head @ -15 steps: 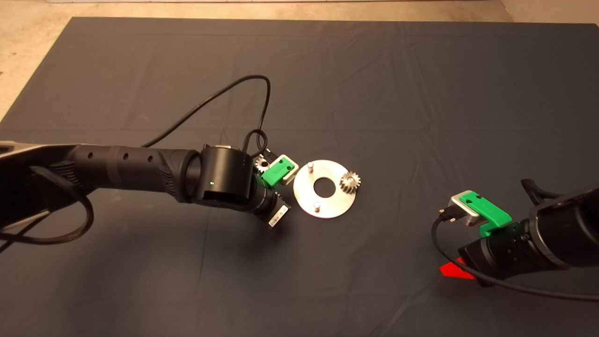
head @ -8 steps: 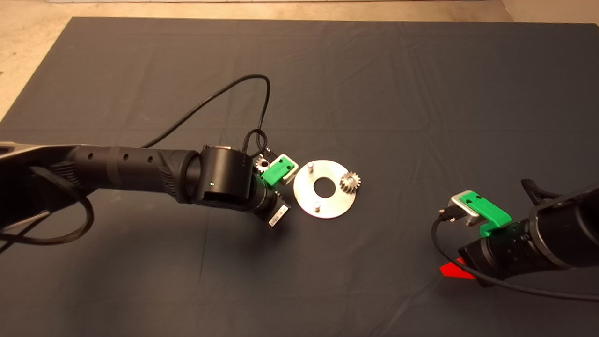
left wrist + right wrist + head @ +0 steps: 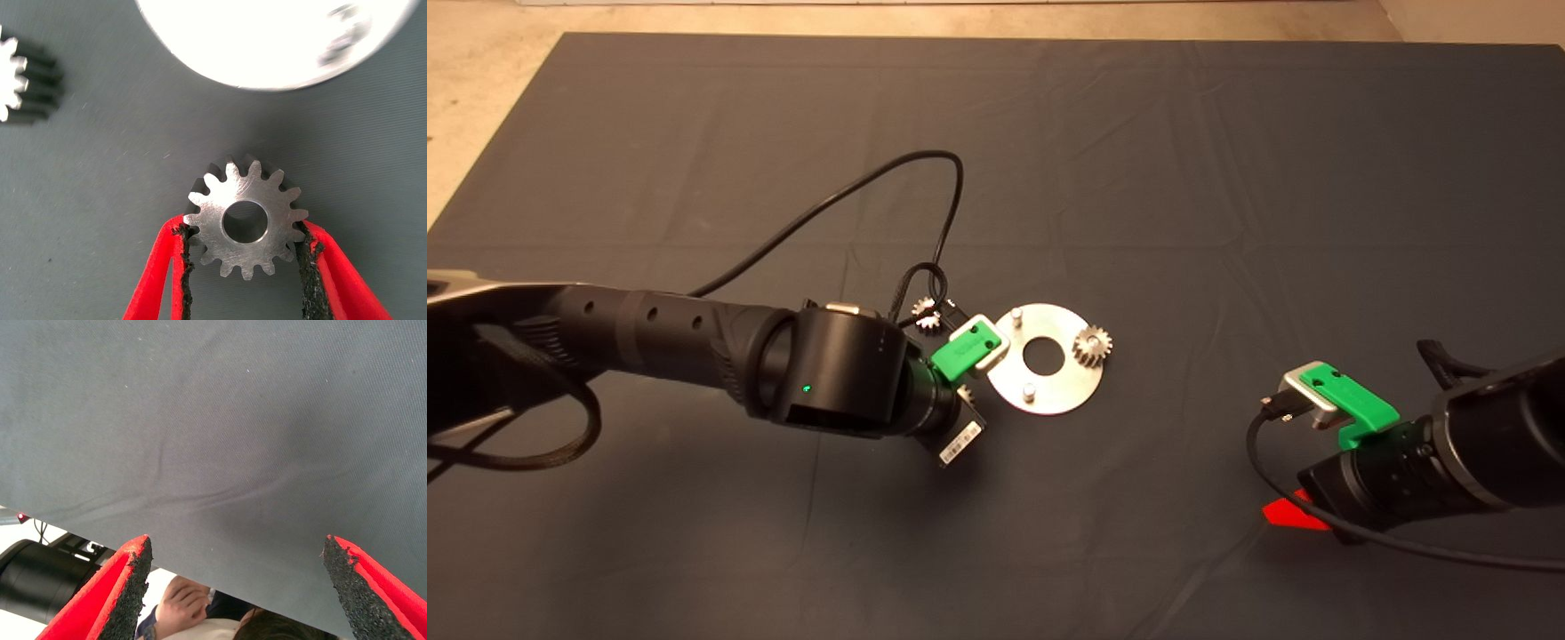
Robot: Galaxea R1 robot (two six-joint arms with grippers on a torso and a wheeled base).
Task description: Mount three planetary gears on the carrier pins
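Note:
My left gripper (image 3: pixel 245 230) is shut on a planetary gear (image 3: pixel 245 223), its two pads pressing on the teeth at either side, bore facing the camera. It is just off the left rim of the silver disc (image 3: pixel 1067 382), which also shows in the left wrist view (image 3: pixel 280 40). In the head view that gear's teeth peek out just below the arm's green mount (image 3: pixel 966 347). A second gear (image 3: pixel 1092 344) sits on the disc's right pin. Two carrier pins (image 3: pixel 1016 314) (image 3: pixel 1029 389) stand bare. A third gear (image 3: pixel 925 313) lies on the mat behind the left wrist, and shows in the left wrist view (image 3: pixel 17 80). My right gripper (image 3: pixel 237 587) is open and empty at the lower right.
The left arm's black cable (image 3: pixel 854 191) loops over the mat behind the disc and crosses the loose gear. The mat's front edge shows in the right wrist view, with a person's hand (image 3: pixel 183 603) beyond it. The tan floor (image 3: pixel 480 107) lies past the mat's far left corner.
My left arm has shifted toward the disc and the front, so its green mount now overlaps the disc's left rim. The right arm has not moved.

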